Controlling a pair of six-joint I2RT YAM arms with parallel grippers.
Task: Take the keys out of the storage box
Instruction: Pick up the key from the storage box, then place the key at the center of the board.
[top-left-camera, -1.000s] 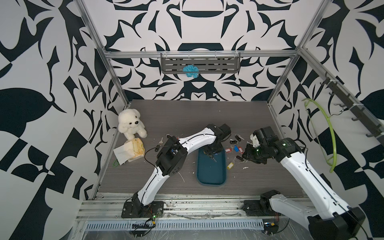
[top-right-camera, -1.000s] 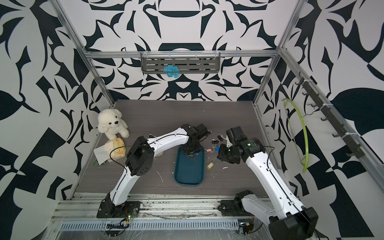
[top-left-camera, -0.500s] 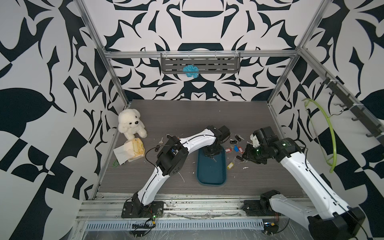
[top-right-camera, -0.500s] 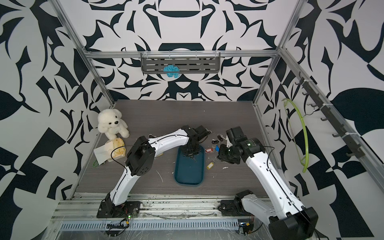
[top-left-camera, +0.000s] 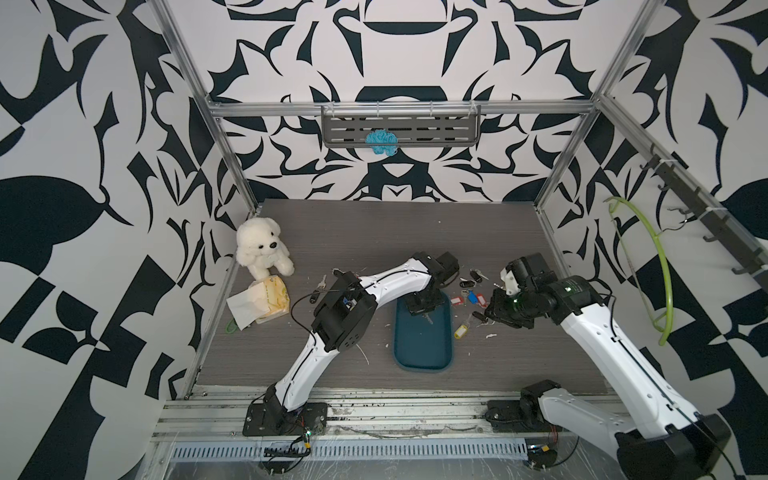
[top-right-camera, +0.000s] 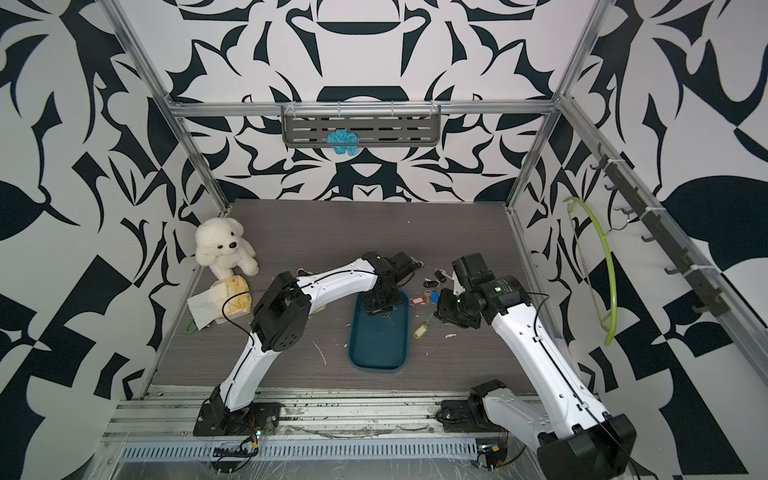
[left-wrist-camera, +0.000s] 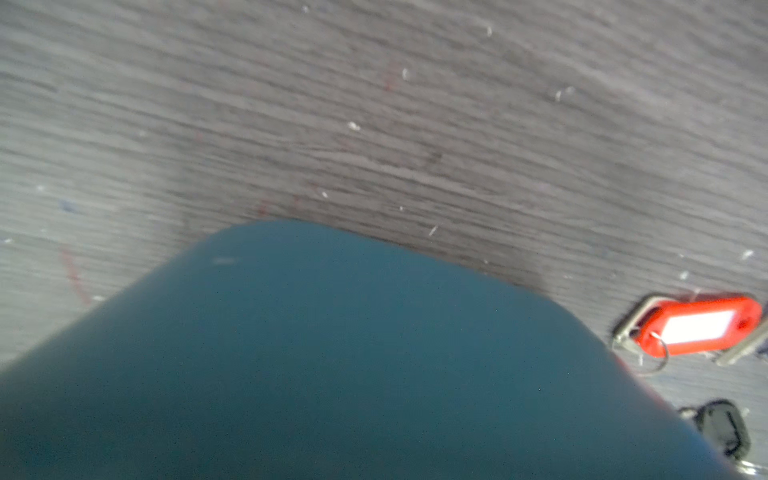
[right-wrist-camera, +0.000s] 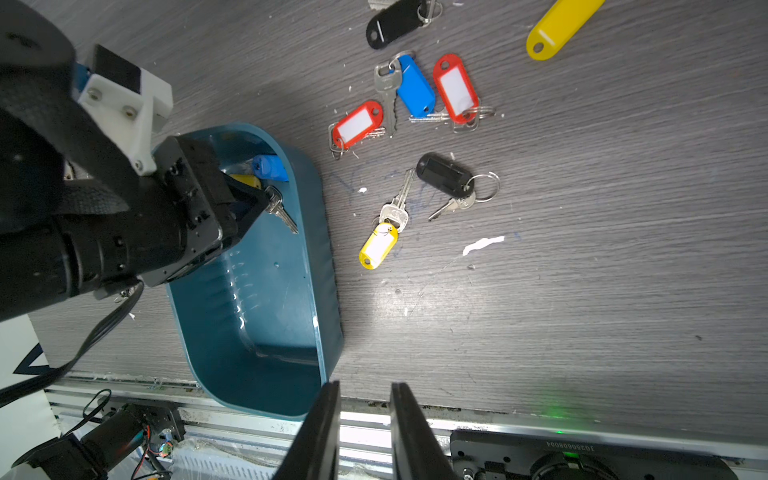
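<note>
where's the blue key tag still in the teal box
In the right wrist view the blue plastic key tag lies inside the dark teal plastic storage box, at the end farthest from the arm bases, beside a yellow tag and the left gripper.

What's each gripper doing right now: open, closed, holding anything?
Left gripper: closed, pinching a silver key inside the storage box.
Right gripper: slightly open, holding nothing.

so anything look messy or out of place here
Small white scraps litter the grey wood-grain tabletop beside the scattered tagged keys, and a white sheet sticks out of the yellow pack by the white plush bear.
</note>
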